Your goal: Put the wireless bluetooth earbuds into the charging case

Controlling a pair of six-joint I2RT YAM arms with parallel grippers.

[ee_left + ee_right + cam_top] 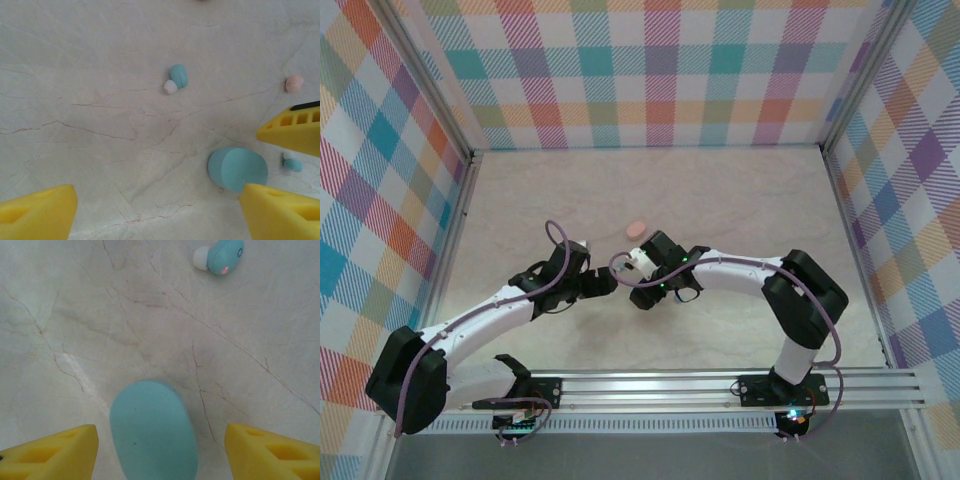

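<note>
A light blue oval charging case (pixel 152 432) lies closed on the marble table, between the yellow fingers of my right gripper (pixel 161 440). That gripper is open, with a gap on each side of the case. My left gripper (pixel 159 200) is open over bare table, its right finger (pixel 280 215) just beside the same case (pixel 237 169). One light blue earbud (pixel 176 78) with a white tip lies farther off; the right wrist view shows a red light on this earbud (pixel 220 256). A second blue earbud (pixel 291 163) and a pink earbud (pixel 293 83) lie to the right.
A pink oval case (pixel 637 229) sits just beyond the two grippers at mid-table. My right gripper's finger (pixel 295 130) reaches into the left wrist view. Plaid walls (pixel 660 70) close in the back and both sides.
</note>
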